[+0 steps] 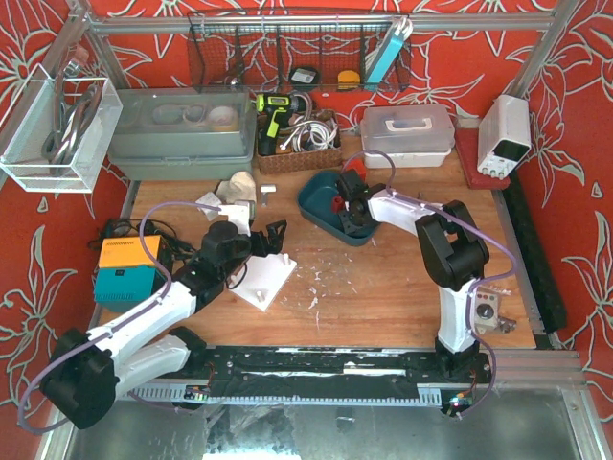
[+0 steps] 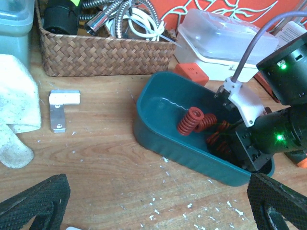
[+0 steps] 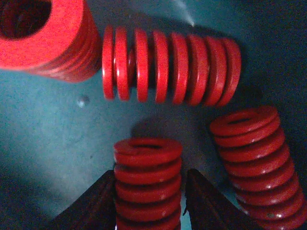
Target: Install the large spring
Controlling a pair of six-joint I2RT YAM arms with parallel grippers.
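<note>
Several red springs lie in a teal tray (image 1: 313, 203), which also shows in the left wrist view (image 2: 163, 139). My right gripper (image 1: 352, 215) is down inside the tray. In the right wrist view its fingers (image 3: 96, 206) straddle a large red spring (image 3: 147, 177) lying on its side. The left finger touches the spring and a thin gap shows at the right finger. Other springs lie around it: one on its side (image 3: 170, 64), one to the right (image 3: 254, 153). My left gripper (image 1: 265, 240) is wide open and empty above the white baseplate (image 1: 268, 283).
A wicker basket (image 2: 100, 55) of hoses stands behind the tray. A metal bracket (image 2: 60, 109) and a white cloth (image 2: 14, 100) lie to the left. A clear lidded box (image 1: 407, 129), a grey bin (image 1: 182, 134), a power supply (image 1: 505, 134) and an orange-teal box (image 1: 127, 268) ring the table.
</note>
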